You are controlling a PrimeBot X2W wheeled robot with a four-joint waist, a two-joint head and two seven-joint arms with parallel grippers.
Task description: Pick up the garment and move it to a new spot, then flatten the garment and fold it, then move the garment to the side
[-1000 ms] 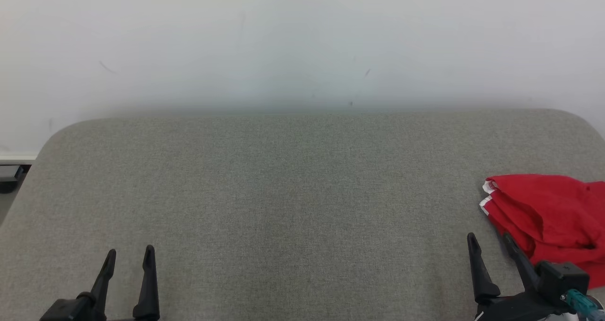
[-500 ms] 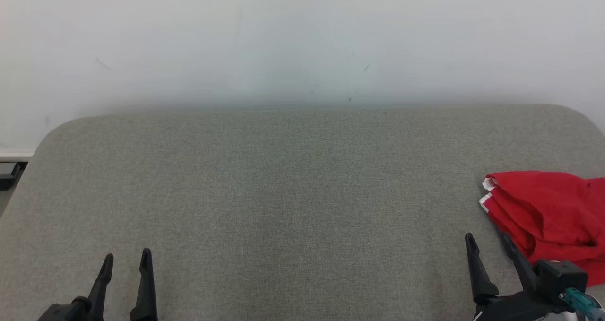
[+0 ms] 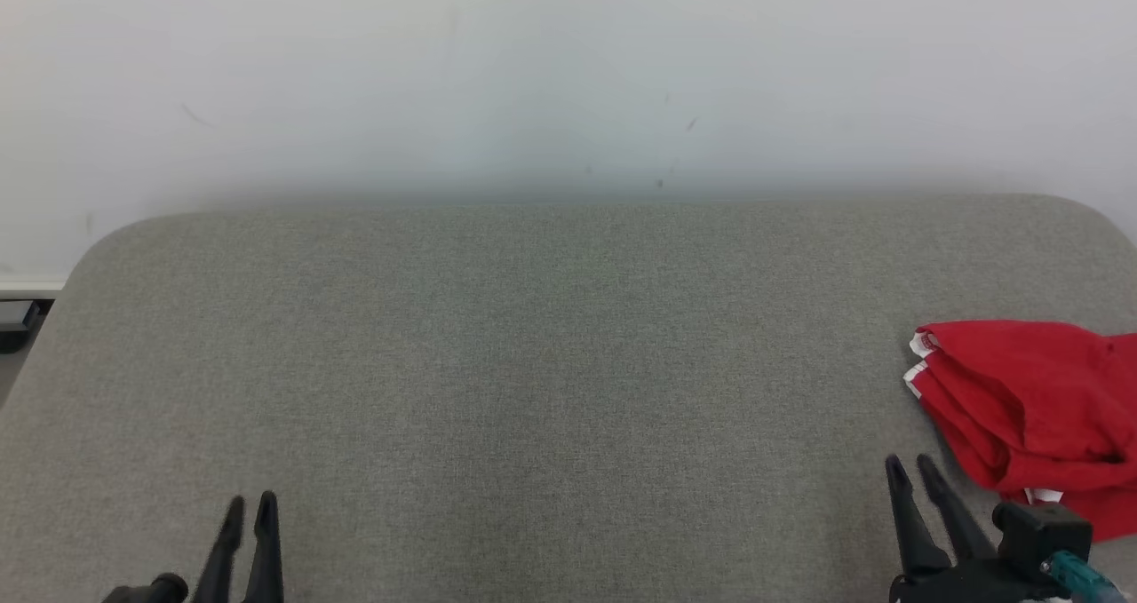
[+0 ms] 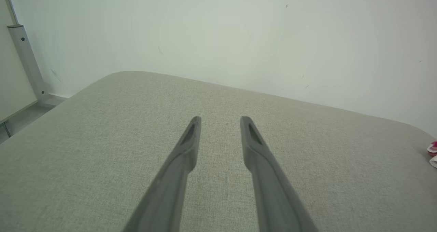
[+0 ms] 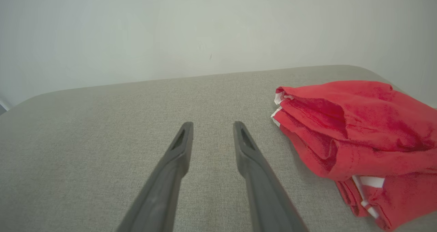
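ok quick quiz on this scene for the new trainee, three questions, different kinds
1. True or false: the right gripper holds the red garment.
2. The garment lies on the grey padded surface at the robot's: A left, B middle, C right.
3. Fill in: the left gripper holds ____.
Key: 1 false; 2 C; 3 nothing.

Two fingers (image 4: 187, 150) (parted), grey table (image 4: 85, 129), white wall (image 4: 218, 37)
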